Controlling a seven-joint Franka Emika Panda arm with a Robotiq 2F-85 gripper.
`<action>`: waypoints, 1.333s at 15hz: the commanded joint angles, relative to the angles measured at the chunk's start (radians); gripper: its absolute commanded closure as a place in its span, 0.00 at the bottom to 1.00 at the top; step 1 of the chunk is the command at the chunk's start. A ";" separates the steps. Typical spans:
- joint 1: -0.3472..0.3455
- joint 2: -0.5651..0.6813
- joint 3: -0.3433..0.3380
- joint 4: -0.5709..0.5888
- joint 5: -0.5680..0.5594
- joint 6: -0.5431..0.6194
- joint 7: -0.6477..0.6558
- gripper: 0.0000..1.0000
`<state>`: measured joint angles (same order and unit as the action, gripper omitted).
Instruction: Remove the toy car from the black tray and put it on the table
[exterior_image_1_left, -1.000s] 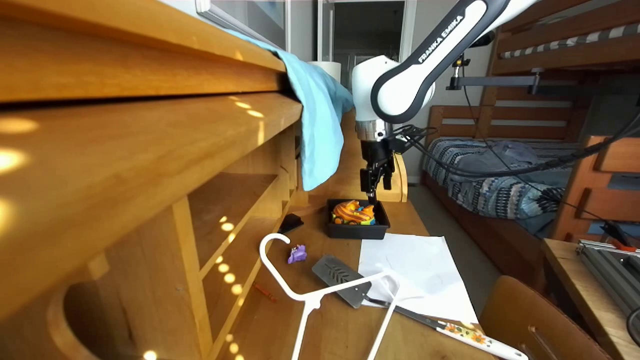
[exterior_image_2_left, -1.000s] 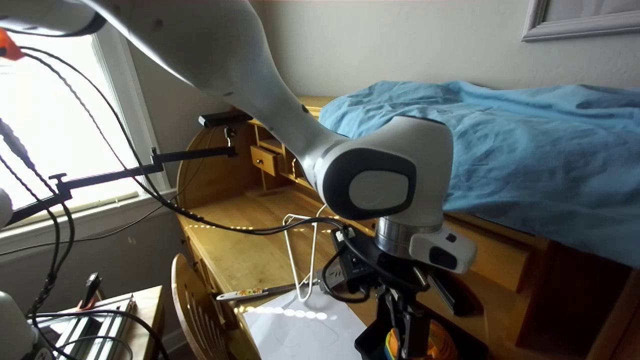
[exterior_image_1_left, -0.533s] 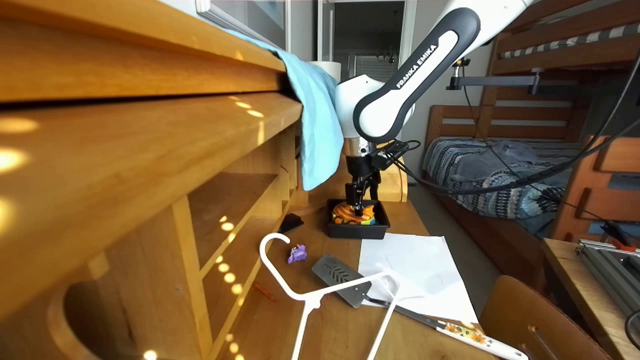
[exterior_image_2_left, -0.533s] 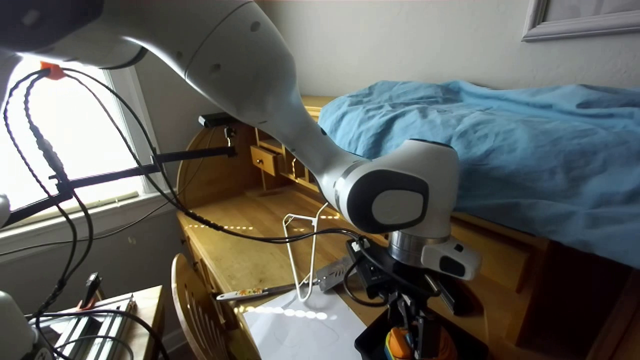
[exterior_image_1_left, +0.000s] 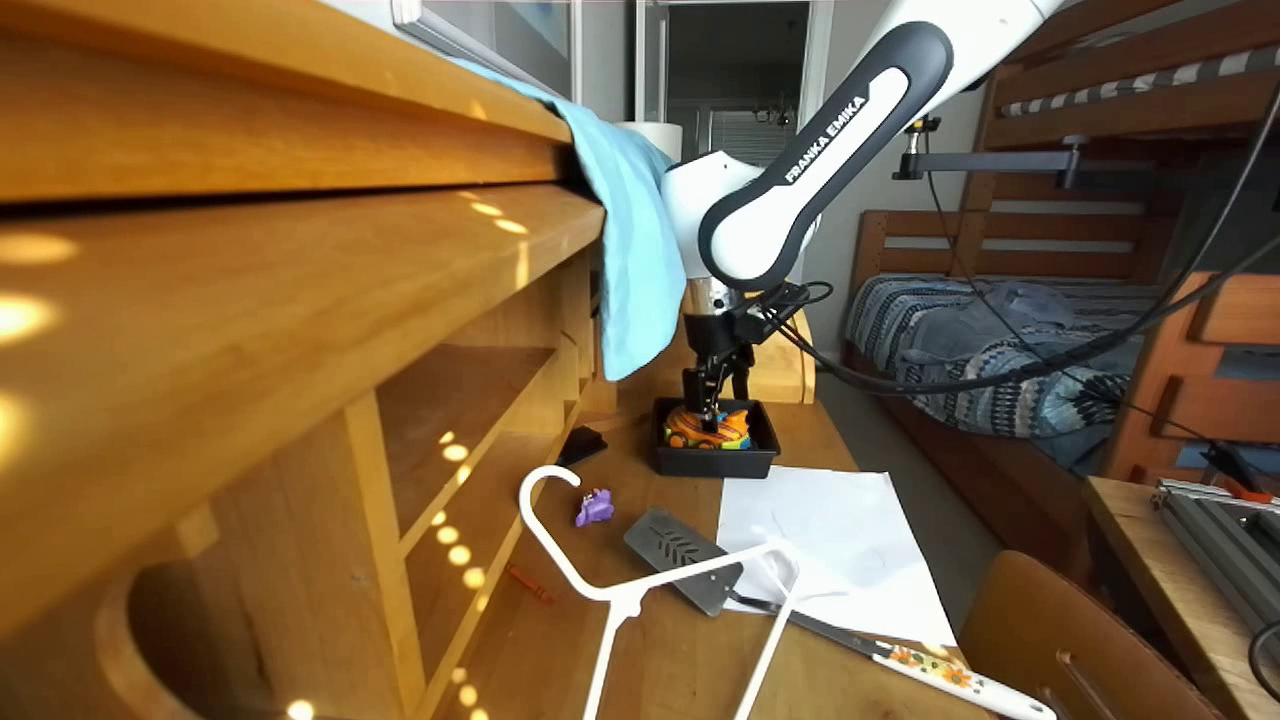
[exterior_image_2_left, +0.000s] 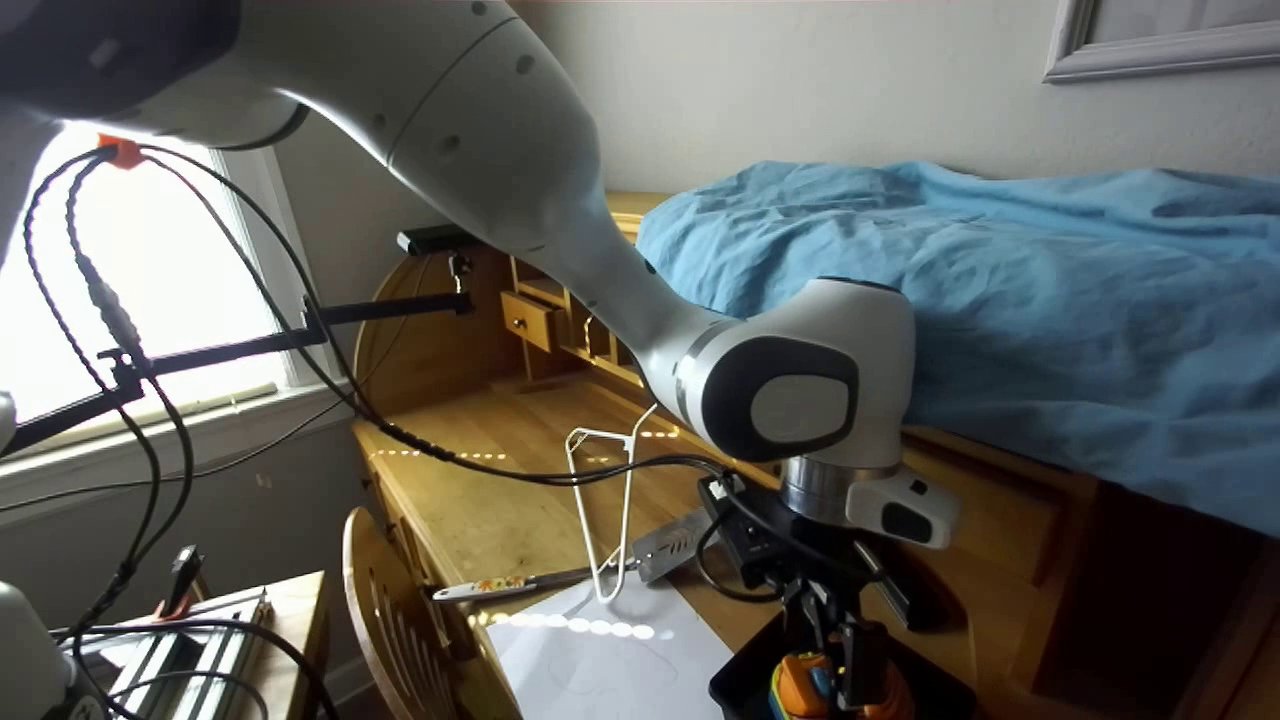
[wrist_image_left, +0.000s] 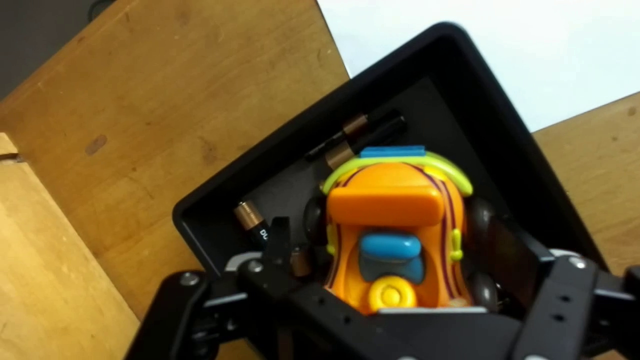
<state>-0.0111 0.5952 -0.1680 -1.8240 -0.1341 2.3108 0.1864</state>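
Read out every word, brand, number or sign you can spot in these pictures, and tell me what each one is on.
"FRANKA EMIKA": on the robot arm, in an exterior view.
"DU": on a battery in the black tray, in the wrist view; the rest of the word does not show.
Too blurred to read: any print on the other batteries.
I can read no numbers or signs.
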 joint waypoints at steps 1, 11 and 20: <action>-0.043 -0.003 0.021 0.005 0.015 -0.006 -0.058 0.00; -0.015 0.012 0.001 -0.031 -0.022 0.252 -0.027 0.00; -0.042 0.006 0.014 -0.127 0.028 0.378 -0.039 0.00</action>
<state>-0.0361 0.6163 -0.1604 -1.8997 -0.1333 2.6389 0.1544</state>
